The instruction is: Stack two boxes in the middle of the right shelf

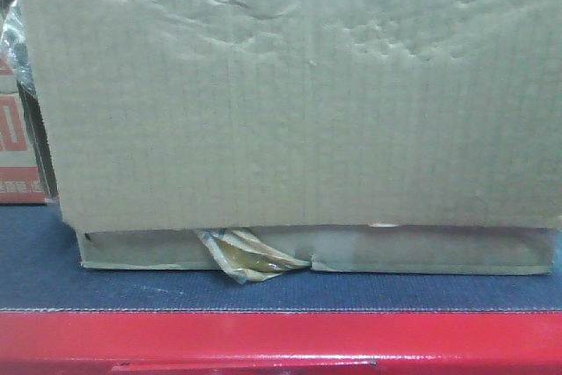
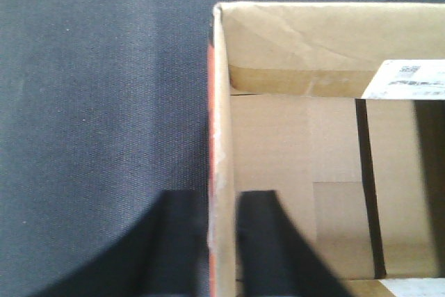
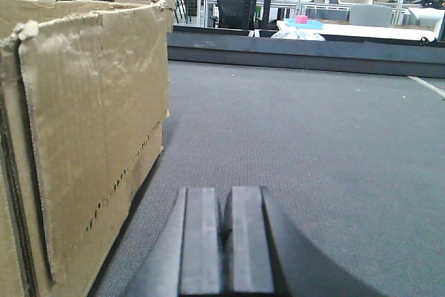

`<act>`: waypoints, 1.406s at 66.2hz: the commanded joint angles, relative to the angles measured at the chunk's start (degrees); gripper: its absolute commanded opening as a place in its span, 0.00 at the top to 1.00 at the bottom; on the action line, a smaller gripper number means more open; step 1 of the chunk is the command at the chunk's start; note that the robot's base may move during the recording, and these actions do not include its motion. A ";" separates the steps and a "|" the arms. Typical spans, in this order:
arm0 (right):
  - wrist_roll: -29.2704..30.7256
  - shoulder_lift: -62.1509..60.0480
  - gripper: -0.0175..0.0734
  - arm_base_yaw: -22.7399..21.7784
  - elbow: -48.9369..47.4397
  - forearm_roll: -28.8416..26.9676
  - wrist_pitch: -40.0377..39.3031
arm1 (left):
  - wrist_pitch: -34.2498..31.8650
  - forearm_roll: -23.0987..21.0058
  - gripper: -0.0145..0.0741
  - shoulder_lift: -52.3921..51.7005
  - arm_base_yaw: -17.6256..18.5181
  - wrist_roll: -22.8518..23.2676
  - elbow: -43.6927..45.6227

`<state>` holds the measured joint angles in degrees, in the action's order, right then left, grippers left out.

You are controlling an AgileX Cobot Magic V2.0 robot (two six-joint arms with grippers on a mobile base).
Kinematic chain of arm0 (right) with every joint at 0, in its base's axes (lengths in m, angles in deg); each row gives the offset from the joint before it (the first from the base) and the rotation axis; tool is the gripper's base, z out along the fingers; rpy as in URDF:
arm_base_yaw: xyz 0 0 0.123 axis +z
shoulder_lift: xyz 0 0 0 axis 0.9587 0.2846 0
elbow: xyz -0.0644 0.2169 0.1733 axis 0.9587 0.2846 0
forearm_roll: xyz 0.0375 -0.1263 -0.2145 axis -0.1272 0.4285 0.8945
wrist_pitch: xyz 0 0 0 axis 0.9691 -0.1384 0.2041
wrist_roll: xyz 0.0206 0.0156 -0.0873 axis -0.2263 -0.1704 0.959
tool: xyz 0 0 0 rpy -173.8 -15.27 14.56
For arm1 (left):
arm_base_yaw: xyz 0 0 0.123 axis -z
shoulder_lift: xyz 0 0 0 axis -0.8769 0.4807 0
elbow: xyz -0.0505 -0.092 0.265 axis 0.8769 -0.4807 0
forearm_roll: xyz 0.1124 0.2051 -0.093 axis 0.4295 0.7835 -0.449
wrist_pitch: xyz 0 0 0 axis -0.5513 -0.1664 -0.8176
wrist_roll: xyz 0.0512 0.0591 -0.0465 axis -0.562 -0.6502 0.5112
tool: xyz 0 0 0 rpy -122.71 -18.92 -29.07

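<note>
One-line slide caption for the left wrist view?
Left end effector clamps the side wall of an open cardboard box resting on a dark grey mat.

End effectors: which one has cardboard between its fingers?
The left end effector straddles the open box's wall; the right end effector is shut on nothing.
</note>
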<state>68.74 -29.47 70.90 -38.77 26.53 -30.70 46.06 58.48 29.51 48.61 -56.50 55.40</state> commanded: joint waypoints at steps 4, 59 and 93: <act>-0.06 -0.19 0.99 -0.33 -0.02 0.01 -0.97 | -1.68 -0.04 0.51 0.02 -0.07 -0.26 0.65; -0.06 -0.19 0.99 -0.33 -0.02 0.01 -0.97 | -3.38 -2.34 0.96 8.12 -0.07 -0.03 0.65; -0.06 -0.19 0.99 -0.33 -0.02 0.01 -0.97 | -0.84 2.44 0.96 2.16 -2.21 14.69 27.08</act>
<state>68.74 -29.47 70.90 -38.77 26.53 -30.70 44.12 60.88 32.81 46.03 -45.78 76.32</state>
